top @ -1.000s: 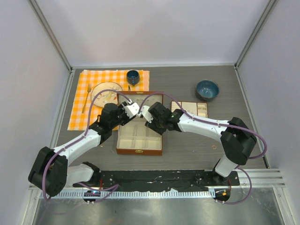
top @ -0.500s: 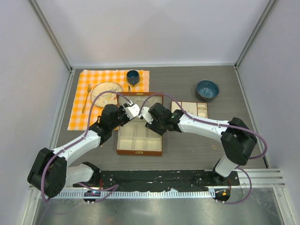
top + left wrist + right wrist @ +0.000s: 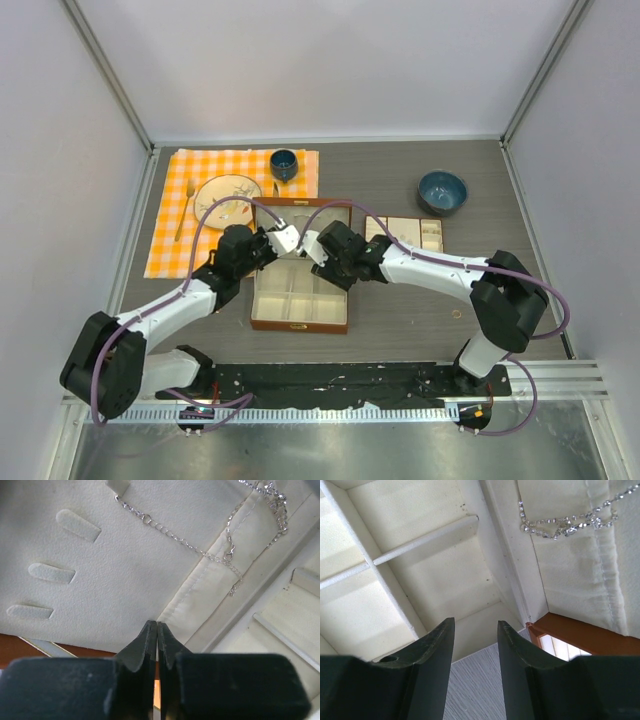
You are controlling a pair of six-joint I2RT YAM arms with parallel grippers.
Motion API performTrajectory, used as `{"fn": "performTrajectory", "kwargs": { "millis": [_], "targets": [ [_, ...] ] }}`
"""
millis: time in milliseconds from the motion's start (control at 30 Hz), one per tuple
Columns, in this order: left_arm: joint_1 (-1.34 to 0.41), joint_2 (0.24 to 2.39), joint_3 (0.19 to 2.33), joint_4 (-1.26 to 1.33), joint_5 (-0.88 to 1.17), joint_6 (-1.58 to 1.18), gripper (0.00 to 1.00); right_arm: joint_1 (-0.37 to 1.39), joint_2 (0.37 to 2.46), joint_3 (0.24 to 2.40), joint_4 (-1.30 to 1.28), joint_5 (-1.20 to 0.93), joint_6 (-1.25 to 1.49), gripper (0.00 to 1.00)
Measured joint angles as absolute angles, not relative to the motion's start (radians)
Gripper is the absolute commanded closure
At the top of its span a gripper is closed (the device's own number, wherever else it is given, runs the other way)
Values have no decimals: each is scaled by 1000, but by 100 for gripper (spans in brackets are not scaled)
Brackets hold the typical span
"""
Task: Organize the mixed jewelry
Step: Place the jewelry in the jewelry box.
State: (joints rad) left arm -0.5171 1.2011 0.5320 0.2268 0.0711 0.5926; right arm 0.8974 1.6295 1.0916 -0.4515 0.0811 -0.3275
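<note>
**Grey table, jewelry box open, both arms up at the lid**

Grey table [image 3: 380,170] inside a white-walled booth, with an orange checked cloth [image 3: 165,250] on the far left. The big thing in the middle is the brown box [image 3: 300,324], with its lid [image 3: 100,580] up and cream dividers inside. Both arms reach in over its far end, wrists nearly touching.

Left gripper [image 3: 157,640] is clenched, fingers pressed flat together, right in front of the lid lining. Right gripper [image 3: 476,645] is released, fingers parted, hanging over the compartments next to the lid.

A blue bowl [image 3: 442,190] sits far right and a beige tray [image 3: 428,232] is just beside the box. On the cloth there's a plate [image 3: 228,178] and a dark cup [image 3: 284,163], with a gold fork [image 3: 183,215] left of the plate.

The silver chain necklace [image 3: 200,552] lies against the lid's cream lining, draped across the stitched pouch edge, with its sparkly part bunched to one side. One tiny copper-coloured ring [image 3: 457,313] is out on the bare table, right of the box and well apart from it.
</note>
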Motion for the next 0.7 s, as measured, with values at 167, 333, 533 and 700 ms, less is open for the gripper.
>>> {"fn": "performTrajectory", "kwargs": {
  "millis": [167, 333, 533, 700],
  "targets": [
    [-519, 1202, 521, 244, 72, 603, 100, 898, 1629, 1086, -451, 80, -334, 54],
    [-519, 1191, 513, 245, 73, 606, 98, 898, 1629, 1086, -451, 76, -344, 55],
    [-522, 1173, 506, 226, 71, 612, 71, 900, 1629, 1083, -452, 70, -359, 55],
    [-524, 1163, 497, 223, 72, 611, 61, 902, 1629, 1080, -453, 65, -368, 55]
  ]
}}
